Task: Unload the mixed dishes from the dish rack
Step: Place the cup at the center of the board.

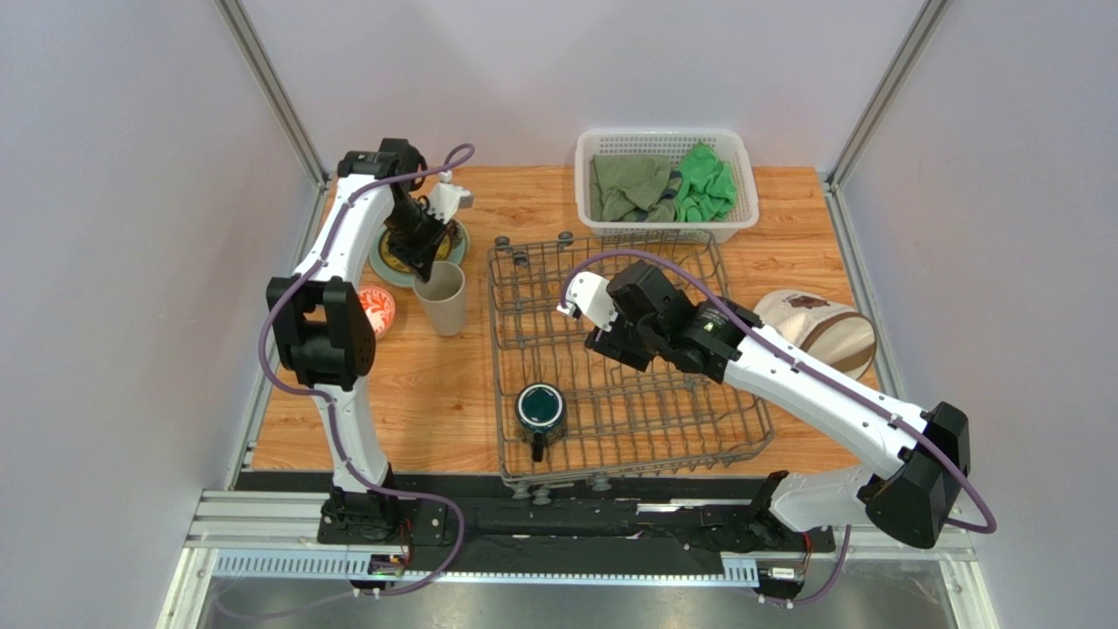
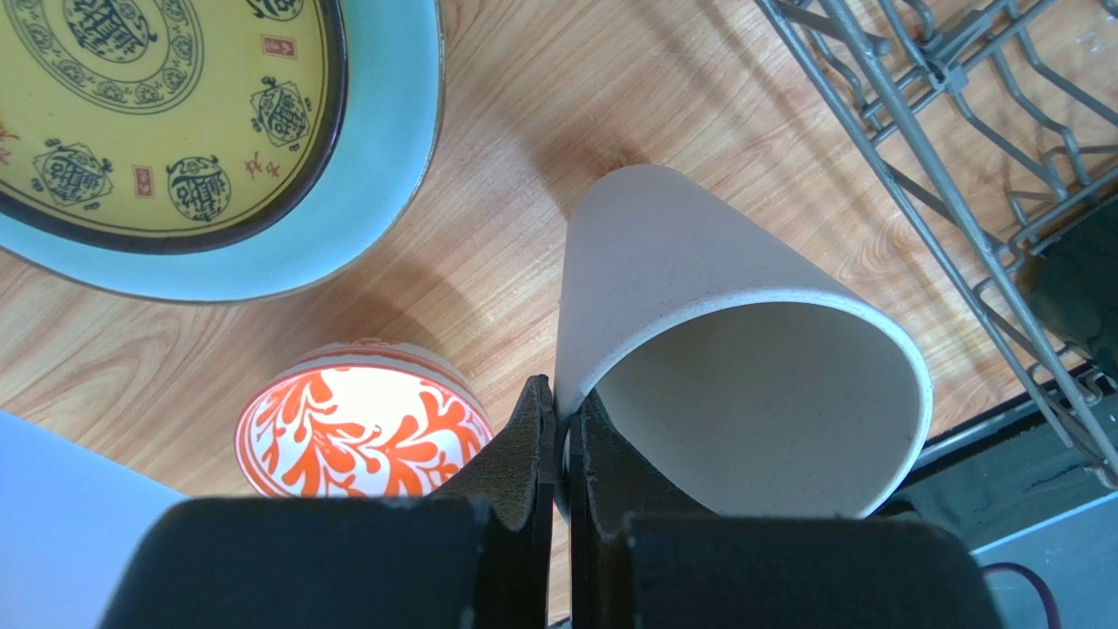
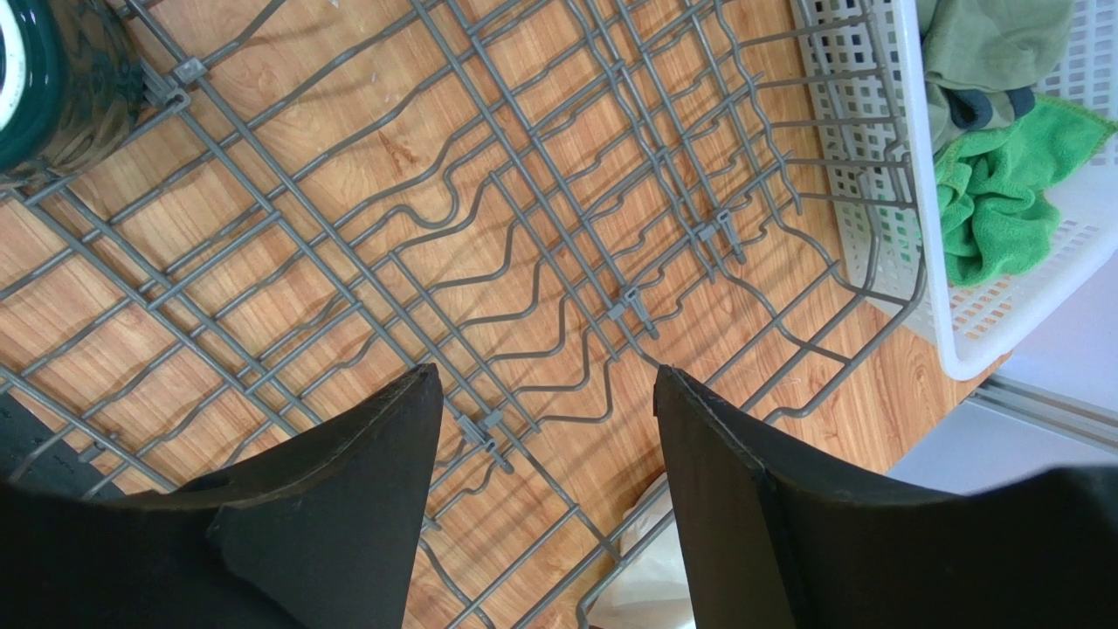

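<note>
Pinching tall beige cup point(image 2: 683, 262) rim with left gripper point(image 2: 564, 409); I'd check base flat on table point(image 2: 525, 118), release, lift straight. Right gripper point(image 3: 545, 400) wide, empty, over dish rack point(image 3: 627, 309).

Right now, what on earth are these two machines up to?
The grey wire dish rack is being emptied. The left claw is pinched shut on the rim of the tall beige cup, upright outside the rack beside a yellow-and-green plate and a small red-and-white bowl. The right claw hangs open and empty over the rack, where a dark teal mug sits.
</note>
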`<state>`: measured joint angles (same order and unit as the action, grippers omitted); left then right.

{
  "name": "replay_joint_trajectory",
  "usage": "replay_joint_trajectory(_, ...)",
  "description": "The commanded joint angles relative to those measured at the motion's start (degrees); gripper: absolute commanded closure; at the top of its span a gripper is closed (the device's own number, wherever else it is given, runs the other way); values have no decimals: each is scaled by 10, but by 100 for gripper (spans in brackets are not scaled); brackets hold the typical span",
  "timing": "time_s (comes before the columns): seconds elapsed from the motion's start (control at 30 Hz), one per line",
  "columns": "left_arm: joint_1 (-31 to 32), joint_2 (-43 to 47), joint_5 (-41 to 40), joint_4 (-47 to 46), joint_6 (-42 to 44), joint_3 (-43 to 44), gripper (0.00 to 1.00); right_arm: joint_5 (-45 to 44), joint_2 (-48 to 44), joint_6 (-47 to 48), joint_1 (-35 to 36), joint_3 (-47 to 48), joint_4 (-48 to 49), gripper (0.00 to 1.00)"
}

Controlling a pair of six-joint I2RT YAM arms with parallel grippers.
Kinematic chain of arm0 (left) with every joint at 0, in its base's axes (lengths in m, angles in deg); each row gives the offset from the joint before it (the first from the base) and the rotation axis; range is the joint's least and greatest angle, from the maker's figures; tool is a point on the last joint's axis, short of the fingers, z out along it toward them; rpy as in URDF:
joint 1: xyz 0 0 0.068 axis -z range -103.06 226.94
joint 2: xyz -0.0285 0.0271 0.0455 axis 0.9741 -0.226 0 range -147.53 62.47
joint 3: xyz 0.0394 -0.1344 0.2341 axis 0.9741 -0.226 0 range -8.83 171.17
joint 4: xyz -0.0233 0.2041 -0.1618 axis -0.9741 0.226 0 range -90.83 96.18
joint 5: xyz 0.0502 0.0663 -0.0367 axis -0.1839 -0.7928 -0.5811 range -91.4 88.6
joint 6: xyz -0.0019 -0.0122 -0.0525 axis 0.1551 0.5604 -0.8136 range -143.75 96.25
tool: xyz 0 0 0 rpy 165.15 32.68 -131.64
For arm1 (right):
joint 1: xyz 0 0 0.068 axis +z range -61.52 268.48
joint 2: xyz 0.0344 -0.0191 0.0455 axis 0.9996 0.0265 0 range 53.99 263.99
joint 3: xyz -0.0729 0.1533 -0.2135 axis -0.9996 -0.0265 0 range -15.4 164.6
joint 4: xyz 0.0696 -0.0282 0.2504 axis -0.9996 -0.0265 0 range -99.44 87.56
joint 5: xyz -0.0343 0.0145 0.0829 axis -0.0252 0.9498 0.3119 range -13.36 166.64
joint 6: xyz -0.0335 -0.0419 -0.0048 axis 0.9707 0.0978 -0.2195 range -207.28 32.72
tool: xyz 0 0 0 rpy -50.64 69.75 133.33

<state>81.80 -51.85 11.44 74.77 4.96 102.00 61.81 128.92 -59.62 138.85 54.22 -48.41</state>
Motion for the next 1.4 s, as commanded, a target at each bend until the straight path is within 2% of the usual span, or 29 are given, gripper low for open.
replay_joint_trajectory(0.0, -3, -11, -11, -18, -15, -3, 100, 9, -2, -11, -2, -5, 22, 34)
replay_joint_trajectory(0.77, -4, -42, -32, -65, -25, -16, 99, 20, -6, -14, -2, -24, 19, 34)
replay_joint_trajectory(0.83, -4, -40, -30, -64, -25, -17, 94, 20, -7, -14, -1, -24, 18, 34)
replay_joint_trajectory(1.0, -4, -32, -26, -67, -24, -18, 71, 25, -8, -16, -1, -23, 16, 34)
replay_joint_trajectory(1.17, -4, -13, -19, -62, -23, -18, 56, 45, -10, -22, -2, -22, 9, 34)
replay_joint_trajectory(1.37, -4, 15, -15, -53, -21, -12, 45, 96, -3, -32, 0, -16, -2, 33)
